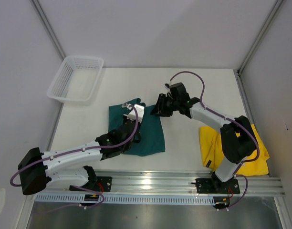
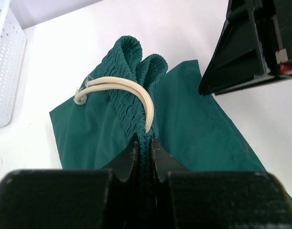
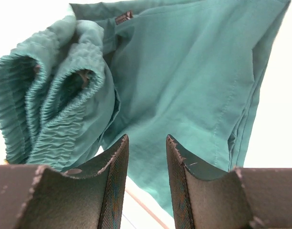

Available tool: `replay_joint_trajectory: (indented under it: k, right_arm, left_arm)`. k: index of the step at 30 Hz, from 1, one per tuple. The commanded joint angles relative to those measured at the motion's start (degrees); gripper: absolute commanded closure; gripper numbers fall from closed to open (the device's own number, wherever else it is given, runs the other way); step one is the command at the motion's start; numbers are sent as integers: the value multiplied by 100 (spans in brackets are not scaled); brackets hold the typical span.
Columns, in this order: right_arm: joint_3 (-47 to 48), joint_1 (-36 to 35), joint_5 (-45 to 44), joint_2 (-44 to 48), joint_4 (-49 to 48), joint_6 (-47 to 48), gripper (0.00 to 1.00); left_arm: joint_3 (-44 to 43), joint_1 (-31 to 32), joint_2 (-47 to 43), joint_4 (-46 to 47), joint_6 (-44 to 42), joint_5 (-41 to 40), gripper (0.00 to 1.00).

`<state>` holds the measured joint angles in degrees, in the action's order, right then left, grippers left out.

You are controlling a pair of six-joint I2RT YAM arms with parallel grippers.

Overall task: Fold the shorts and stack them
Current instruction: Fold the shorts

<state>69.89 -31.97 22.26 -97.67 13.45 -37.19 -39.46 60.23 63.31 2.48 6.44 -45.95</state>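
The dark teal shorts (image 1: pixel 148 136) lie in the middle of the tabletop (image 1: pixel 122 86), mostly spread flat, with the gathered waistband held up near the middle of their far edge. The left hand (image 2: pixel 144 140) is closed on that ribbed waistband, pinching a fold of it between its fingers. The pale drawstring (image 2: pixel 119 82) loops over the bunched fabric just beyond the grip. The right hand (image 3: pixel 147 143) hovers at the far right edge of the same shorts. Its fingers (image 3: pixel 115 176) stand apart with nothing between them, and the teal cloth lies just beyond their tips. The yellow shorts (image 1: pixel 210 143) lie crumpled at the near right of the tabletop, partly under the right arm, well apart from the teal pair. A white mesh basket (image 1: pixel 60 81) sits at the far left corner.
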Motion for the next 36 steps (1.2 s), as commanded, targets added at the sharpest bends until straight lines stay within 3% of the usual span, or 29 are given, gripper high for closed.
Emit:
replay_joint_trajectory:
  k: [1, 11, 17, 27, 36]
  right_arm:
    - [-151, 120, 549, -199, -535, -78, 60]
    - [261, 235, 999, -990, -1020, -351, 59]
    - [299, 261, 657, -1378, -467, 18, 60]
    - [-308, 463, -853, -447, 447, 853, 59]
    - [-1276, 542, -1391, 230, 421, 906, 59]
  left_arm:
    - [-404, -2, 138, 464, 147, -98, 100]
    - [-922, 24, 717, 543, 16, -124, 100]
    - [-1028, 130, 1052, 666, -116, -203, 100]
    - [-1020, 217, 1491, 920, -204, -247, 100]
    - [-1046, 235, 1693, 1000, -222, -230, 100]
